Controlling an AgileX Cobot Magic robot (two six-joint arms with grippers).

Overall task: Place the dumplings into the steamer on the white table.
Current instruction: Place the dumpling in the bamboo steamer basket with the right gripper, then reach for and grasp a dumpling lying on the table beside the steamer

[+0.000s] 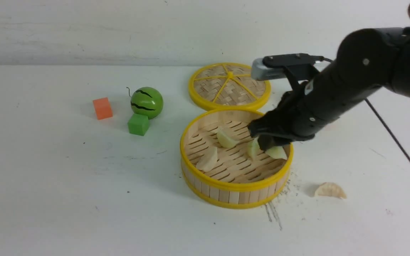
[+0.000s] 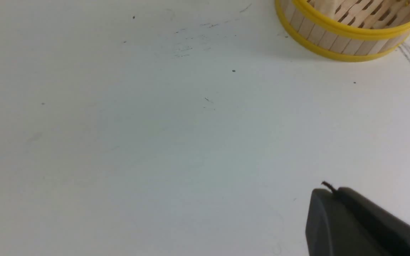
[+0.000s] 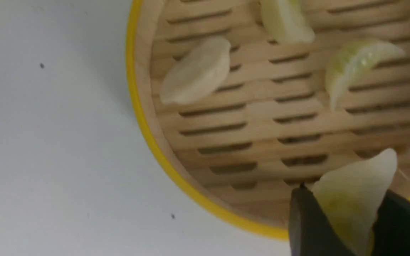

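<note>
Yellow rims ring the bamboo steamer (image 1: 236, 185) on our white counter (image 1: 84, 199), with three dumplings (image 1: 226, 138) lying apart on its slats. Our right jaws are closed around a fourth, the held dumpling (image 3: 354, 195), over the steamer's right side; our left jaws are clenched on nothing, away from the work. A fifth, the loose dumpling (image 1: 330, 190), lies on the counter, right of the steamer. If we let go too near the wall, the held piece could catch the rim and tumble outside; swinging inward too low, we might knock its neighbour. Its curved body may also twist as we loosen our grip. Behind, the woven lid (image 1: 205, 83) crowds the steamer's far edge, so we would lift before travelling. Open counter around the loose dumpling should give us room to approach; the counter's near edge lies out of view.
</note>
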